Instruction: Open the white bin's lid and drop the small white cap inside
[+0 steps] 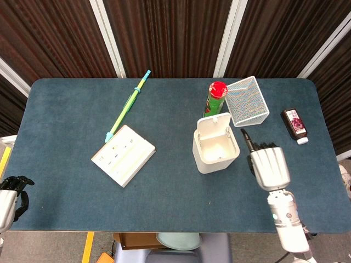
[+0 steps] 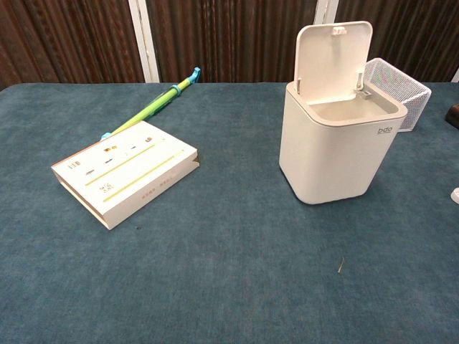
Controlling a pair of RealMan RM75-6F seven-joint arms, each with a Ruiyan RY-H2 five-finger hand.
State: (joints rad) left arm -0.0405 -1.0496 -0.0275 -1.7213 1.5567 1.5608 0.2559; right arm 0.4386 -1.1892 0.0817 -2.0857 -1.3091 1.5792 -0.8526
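Observation:
The white bin (image 1: 211, 153) (image 2: 331, 154) stands at the table's middle right, its lid (image 1: 215, 125) (image 2: 332, 54) raised upright at the back and its inside showing. My right hand (image 1: 269, 167) hovers just right of the bin, one finger stretched forward and the others curled, holding nothing. That hand covers the small white cap in the head view. In the chest view a white bit at the right edge (image 2: 455, 193) looks like the cap. My left hand (image 1: 12, 189) hangs off the table's front left corner with its fingers curled in.
A green can with a red top (image 1: 215, 101) and a white wire basket (image 1: 248, 101) stand behind the bin. A dark bottle (image 1: 294, 125) lies at the right. A white book (image 1: 123, 155) and a green-blue pen (image 1: 128, 105) lie on the left half.

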